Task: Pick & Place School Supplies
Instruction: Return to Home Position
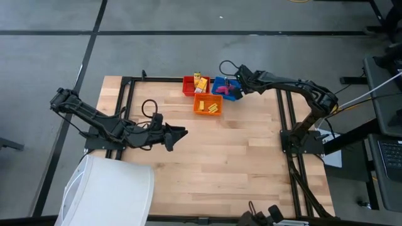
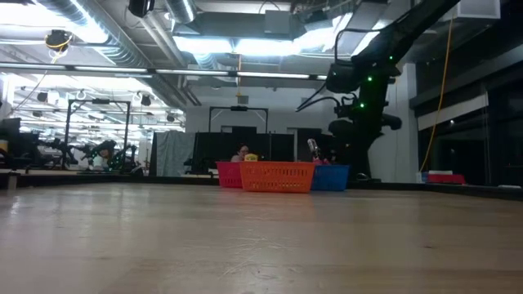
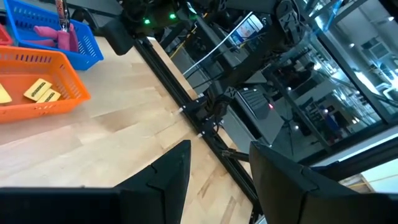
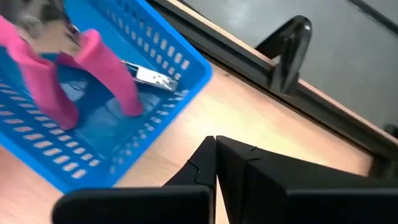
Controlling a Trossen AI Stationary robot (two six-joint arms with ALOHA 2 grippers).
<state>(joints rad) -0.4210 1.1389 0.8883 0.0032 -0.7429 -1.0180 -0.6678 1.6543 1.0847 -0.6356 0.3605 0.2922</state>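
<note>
The blue bin (image 1: 221,83) holds pink-handled scissor-like tools (image 4: 93,68), which rest on its floor and lean on its wall. Yellow packets with dark print (image 3: 41,91) lie in the orange bin (image 1: 208,105). More yellow items (image 1: 199,80) stand in the red bin (image 1: 188,85). My right gripper (image 4: 214,142) is shut and hovers over the bare wood just beside the blue bin's right wall (image 4: 177,93), touching nothing. My left gripper (image 3: 221,148) is open above the table's middle left (image 1: 180,133), well short of the bins.
The three bins sit together at the table's far edge (image 2: 278,175). A white container (image 1: 107,191) overlaps the near left corner. Black frame rails (image 3: 199,118) run along the table's sides. Bare wood (image 1: 239,157) stretches across the middle and near side.
</note>
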